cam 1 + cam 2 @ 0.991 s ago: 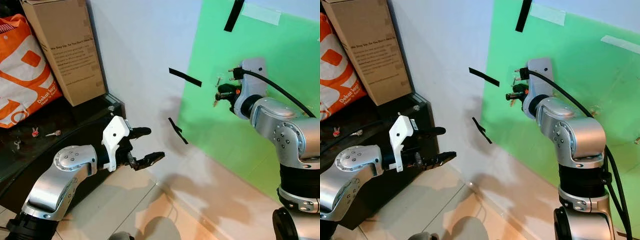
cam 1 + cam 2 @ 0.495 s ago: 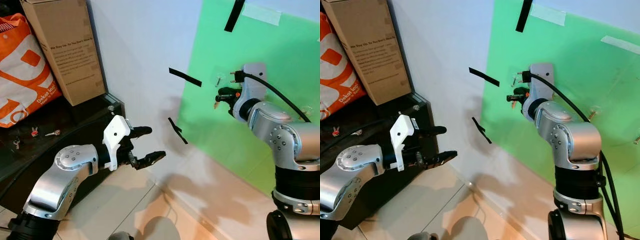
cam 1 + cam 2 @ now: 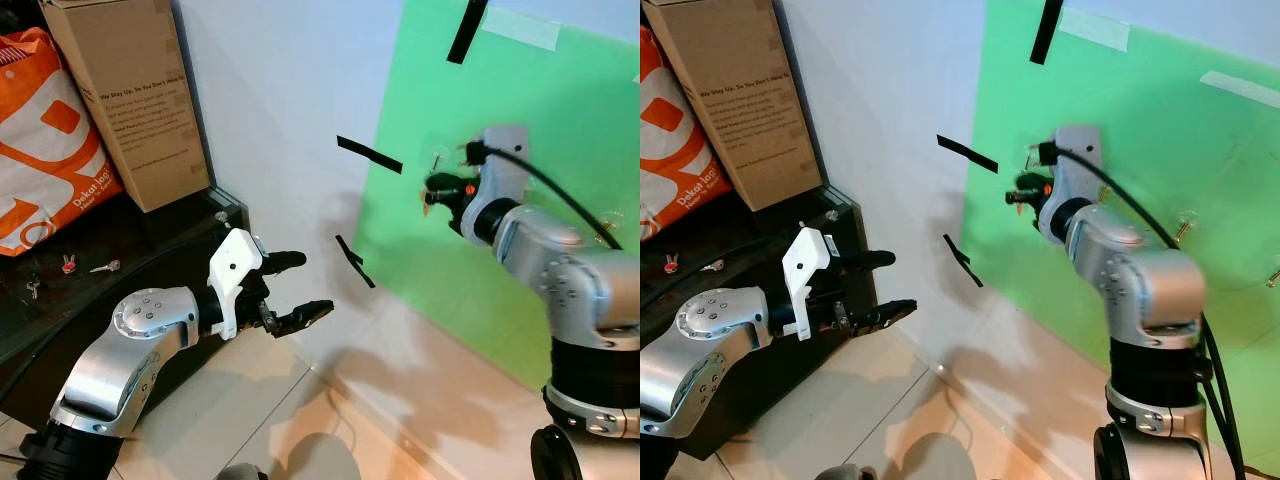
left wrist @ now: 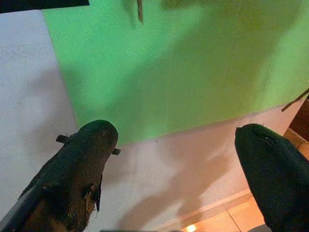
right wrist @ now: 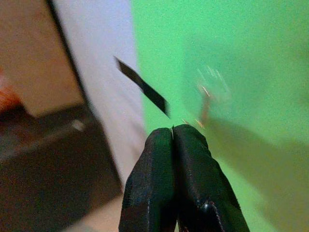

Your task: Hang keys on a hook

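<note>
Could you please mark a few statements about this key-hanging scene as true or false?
1. The right gripper has its jaws pressed together. True.
2. The left gripper is up at the green panel. False: it is held low in front of the white wall, jaws apart, away from the panel.
3. A cardboard box stands beside an orange bag. True.
4. The loose keys lie on the tiled floor. False: they lie on the dark cabinet top below the bag.
5. The right gripper is close to a clear hook on the green panel. True.
</note>
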### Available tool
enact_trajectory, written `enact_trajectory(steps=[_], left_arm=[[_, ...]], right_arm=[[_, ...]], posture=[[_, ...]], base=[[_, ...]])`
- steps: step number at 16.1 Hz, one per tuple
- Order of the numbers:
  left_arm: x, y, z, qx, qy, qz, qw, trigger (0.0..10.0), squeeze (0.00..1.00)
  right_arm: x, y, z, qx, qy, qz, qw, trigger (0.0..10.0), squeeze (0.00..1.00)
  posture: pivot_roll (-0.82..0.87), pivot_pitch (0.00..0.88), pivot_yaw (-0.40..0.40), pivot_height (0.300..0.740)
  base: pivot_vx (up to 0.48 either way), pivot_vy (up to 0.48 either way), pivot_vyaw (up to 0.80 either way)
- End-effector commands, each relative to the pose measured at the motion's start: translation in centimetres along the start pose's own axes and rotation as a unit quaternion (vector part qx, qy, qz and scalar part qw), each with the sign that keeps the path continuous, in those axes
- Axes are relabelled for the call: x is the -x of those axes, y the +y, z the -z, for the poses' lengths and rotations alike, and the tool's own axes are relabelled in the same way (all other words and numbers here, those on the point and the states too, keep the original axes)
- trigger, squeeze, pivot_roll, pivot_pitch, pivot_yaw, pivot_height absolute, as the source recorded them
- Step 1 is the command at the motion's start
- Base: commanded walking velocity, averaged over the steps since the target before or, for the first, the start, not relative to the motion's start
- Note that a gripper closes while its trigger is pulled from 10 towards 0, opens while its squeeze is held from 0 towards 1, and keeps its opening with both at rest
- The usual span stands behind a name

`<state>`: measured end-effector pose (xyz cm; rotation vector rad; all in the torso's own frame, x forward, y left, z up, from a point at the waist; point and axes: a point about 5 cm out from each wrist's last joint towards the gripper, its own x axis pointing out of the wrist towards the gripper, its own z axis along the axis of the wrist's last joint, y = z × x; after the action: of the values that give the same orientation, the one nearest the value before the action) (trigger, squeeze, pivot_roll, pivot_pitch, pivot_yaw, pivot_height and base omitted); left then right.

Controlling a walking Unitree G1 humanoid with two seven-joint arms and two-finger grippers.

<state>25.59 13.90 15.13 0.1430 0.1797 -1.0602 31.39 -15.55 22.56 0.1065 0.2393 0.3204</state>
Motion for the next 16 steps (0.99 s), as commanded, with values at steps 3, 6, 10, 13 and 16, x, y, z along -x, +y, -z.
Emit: enact_trajectory(steps=[3,6,10,13,16], left_arm=[[-0.2,-0.2,-0.2,-0.007,0.000,0.002,1.000,10.0,0.00],[0.0,-0.3,-0.1,-0.006,0.000,-0.002,1.000,10.0,0.00],[0.3,-0.2,-0.1,0.002,-0.008,-0.008,1.000,10.0,0.00],[0.6,0.0,-0.1,0.002,-0.010,-0.010,1.000,10.0,0.00],[0.6,0.0,-0.2,0.001,-0.009,-0.006,1.000,10.0,0.00]], right_arm=[[0.3,0.1,-2.1,-0.025,-0.054,-0.016,0.998,10.0,0.00],[-0.2,0.4,-1.6,-0.020,-0.042,-0.014,0.999,10.0,0.00],[-0.3,1.0,-1.3,-0.004,-0.035,-0.014,0.999,10.0,0.00],[-0.2,1.6,-1.4,-0.001,-0.041,-0.016,0.999,10.0,0.00],[0.1,1.8,-1.2,-0.001,-0.043,-0.016,0.999,10.0,0.00]], posture=[[0.00,0.000,-0.061,0.740],[0.01,0.000,-0.067,0.740],[0.00,0.000,-0.044,0.740],[-0.01,0.000,-0.003,0.740],[-0.01,0.000,0.006,0.740]], base=[[0.000,0.000,0.00],[0.000,0.000,0.00],[0.000,0.000,0.00],[0.000,0.000,0.00],[0.000,0.000,0.00]])
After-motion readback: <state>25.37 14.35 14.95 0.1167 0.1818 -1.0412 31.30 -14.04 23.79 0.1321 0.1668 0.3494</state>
